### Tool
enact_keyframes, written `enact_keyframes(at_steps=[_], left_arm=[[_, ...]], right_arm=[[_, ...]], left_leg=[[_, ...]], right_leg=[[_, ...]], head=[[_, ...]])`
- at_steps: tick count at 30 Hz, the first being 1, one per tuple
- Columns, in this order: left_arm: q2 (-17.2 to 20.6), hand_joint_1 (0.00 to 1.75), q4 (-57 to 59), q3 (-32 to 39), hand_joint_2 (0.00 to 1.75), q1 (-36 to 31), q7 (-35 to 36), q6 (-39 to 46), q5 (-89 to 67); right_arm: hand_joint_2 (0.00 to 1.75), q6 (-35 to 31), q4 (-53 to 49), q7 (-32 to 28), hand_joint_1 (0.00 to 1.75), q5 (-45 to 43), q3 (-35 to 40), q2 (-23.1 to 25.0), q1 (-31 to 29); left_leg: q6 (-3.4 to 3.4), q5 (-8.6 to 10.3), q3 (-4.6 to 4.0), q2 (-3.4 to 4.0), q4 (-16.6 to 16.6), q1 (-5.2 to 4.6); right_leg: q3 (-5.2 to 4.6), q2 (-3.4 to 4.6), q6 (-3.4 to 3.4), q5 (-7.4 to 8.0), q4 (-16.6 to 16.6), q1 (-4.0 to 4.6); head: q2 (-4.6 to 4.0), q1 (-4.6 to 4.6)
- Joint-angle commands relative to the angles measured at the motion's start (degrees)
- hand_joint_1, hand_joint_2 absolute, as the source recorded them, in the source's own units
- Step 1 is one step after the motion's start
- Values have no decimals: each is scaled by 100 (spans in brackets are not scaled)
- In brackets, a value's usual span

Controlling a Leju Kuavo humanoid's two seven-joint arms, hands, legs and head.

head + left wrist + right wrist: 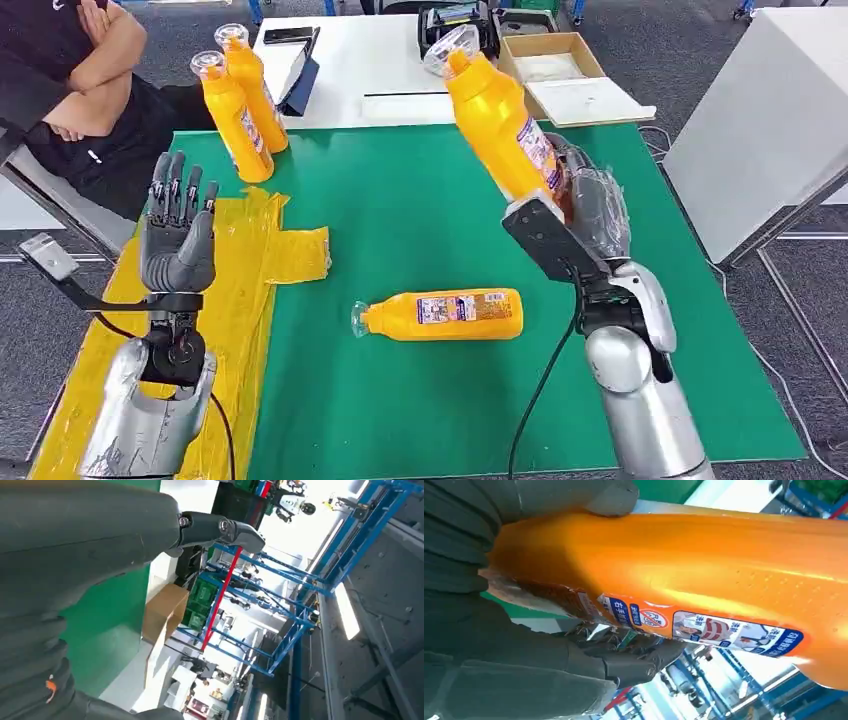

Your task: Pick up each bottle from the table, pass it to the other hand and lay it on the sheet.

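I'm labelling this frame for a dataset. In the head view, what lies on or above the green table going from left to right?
left hand → yellow sheet → lying bottle → raised bottle gripped by the right hand. The two standing bottles at the back sit above the sheet, so I leave them unordered.

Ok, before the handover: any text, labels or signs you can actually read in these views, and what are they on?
Held bottle in the right hand: blue and white label with Chinese characters and a red prohibition sign; characters too blurred to quote.
Lying bottle on the green table: label too small to read.
Two standing bottles: labels too small to read.
Nothing else legible.
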Motion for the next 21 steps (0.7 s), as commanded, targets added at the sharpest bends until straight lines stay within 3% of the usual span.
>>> enact_keyframes(at_steps=[1, 4, 9, 10, 13, 21], left_arm=[[38, 0, 712, -316, 175, -453, -20, -14, 29], [44, 0, 712, -347, 175, -458, -15, -28, 56], [-69, 0, 726, -615, 175, -562, 39, -35, 128], [-102, 0, 681, -706, 175, -571, 64, 7, 146], [-123, 0, 629, -880, 175, -605, 88, 135, 138], [-189, 0, 820, -1029, 175, -796, 76, 230, 205]], right_arm=[[175, -157, 1076, 28, 175, -132, 1074, 43, -630], [175, 68, 1116, -61, 175, -300, 1287, 7, -715], [175, 169, 2021, -47, 175, -401, 2277, 712, -1243], [175, 145, 2187, 7, 175, -494, 2444, 876, -1350], [175, 143, 2529, 69, 175, -574, 2756, 1077, -1595], [175, 206, 2975, 57, 175, -741, 3139, 1401, -1770]], left_leg=[[-9, -4, 20, 8, -1, -3], [-16, -12, 37, -3, 4, -3], [-11, -5, 16, 26, 1, -3], [-23, -23, 48, 42, 10, -5], [-16, -6, 23, 20, 2, -3], [-16, -4, 25, -1, 4, 6]], right_leg=[[17, -4, -1, -4, 0, -2], [37, -25, 0, -16, 4, -1], [10, 15, -2, -1, 3, -1], [37, 17, -3, -14, 12, -1], [17, 7, -4, -8, 7, -1], [23, -16, 1, -12, 6, 12]], head=[[0, -2], [0, -2], [0, 0], [0, -2], [0, -2], [0, 0]])
